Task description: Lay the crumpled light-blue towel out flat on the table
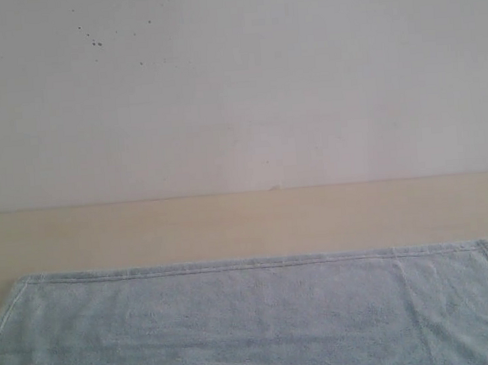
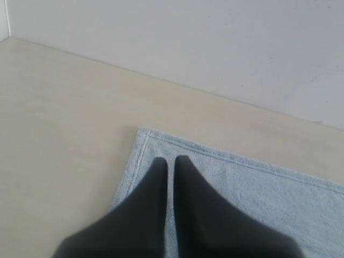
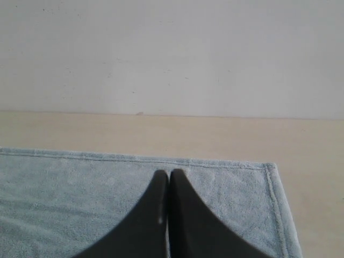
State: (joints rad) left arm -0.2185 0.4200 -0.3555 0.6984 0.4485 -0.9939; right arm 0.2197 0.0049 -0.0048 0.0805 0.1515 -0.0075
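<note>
Exterior: the towel [image 1: 255,317] lies flat on the table [image 1: 247,224], hem parallel to the wall [image 1: 236,82]. Left wrist: the left gripper [image 2: 170,160], fingers almost together, is near a wall-side towel corner. Right wrist: the right gripper [image 3: 169,173], fingers together, is left of the other wall-side corner.

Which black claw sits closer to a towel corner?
The left gripper: its tips are near the towel corner; the right gripper is farther from its corner.

Before me the light-blue towel [image 1: 255,325] lies spread flat on the beige table [image 1: 247,224]. Its stitched far hem runs straight between both far corners. A strip of table shows between it and the white wall [image 1: 321,83], which carries dark specks [image 1: 96,43].
</note>
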